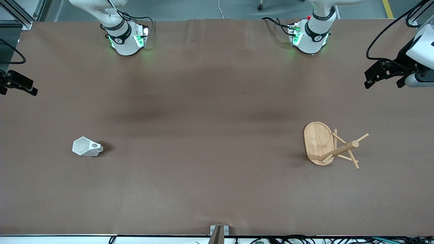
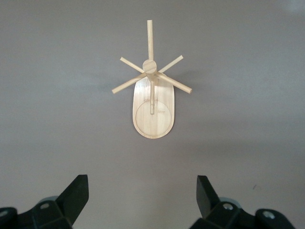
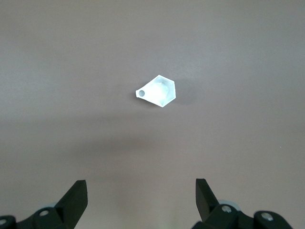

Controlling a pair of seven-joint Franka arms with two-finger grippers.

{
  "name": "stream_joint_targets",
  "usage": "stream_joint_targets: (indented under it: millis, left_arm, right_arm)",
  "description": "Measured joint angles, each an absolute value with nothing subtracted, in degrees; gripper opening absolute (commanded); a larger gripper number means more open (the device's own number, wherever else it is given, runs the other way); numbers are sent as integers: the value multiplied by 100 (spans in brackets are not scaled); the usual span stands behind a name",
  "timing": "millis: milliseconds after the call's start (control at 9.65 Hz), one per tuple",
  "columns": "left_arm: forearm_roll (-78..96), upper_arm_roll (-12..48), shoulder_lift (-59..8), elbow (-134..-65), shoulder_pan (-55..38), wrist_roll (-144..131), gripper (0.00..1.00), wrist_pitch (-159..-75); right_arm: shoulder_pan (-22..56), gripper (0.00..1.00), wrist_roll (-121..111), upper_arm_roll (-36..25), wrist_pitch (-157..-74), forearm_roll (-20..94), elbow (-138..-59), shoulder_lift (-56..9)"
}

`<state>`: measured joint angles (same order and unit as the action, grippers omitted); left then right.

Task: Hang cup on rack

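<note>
The white faceted cup (image 1: 86, 147) lies on its side on the brown table toward the right arm's end, with the pierced handle pointing toward the table's middle. My right gripper (image 3: 141, 193) hangs open high over the table, the cup (image 3: 157, 91) well below it, nothing between its fingers. The bamboo rack (image 1: 319, 142) stands on its oval base toward the left arm's end, pegs spreading from the post. My left gripper (image 2: 142, 191) is open and empty, high above the rack (image 2: 153, 112). Cup and rack lie far apart.
Both arm bases (image 1: 126, 39) (image 1: 310, 35) stand along the table's edge farthest from the front camera. A small metal bracket (image 1: 218, 232) and cables sit at the nearest edge. Bare brown tabletop (image 1: 210, 145) stretches between cup and rack.
</note>
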<state>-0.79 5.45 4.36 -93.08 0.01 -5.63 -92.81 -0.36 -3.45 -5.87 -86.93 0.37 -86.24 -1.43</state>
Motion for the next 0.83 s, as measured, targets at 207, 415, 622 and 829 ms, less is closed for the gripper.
stream_joint_targets:
  millis: [207,415,622,829]
  left_arm:
    - [-79,545,436,-9308,1,-563,100,-9281]
    - [-79,544,436,-9308,2,-562,100,-9281]
    - [-79,533,436,-9308,4,-562,100,-9281]
    - [-79,526,436,-9309,6,-562,100,-9281]
  right_arm:
    - [-36,100,-350,-587,-8694,37,-8625,-143]
    - [-36,100,-353,-587,-8694,37,-8631,-143]
    - [-37,100,-354,-587,-8762,37,-8680,-143]
    - [-46,100,-394,-618,-9252,34,-9032,-168]
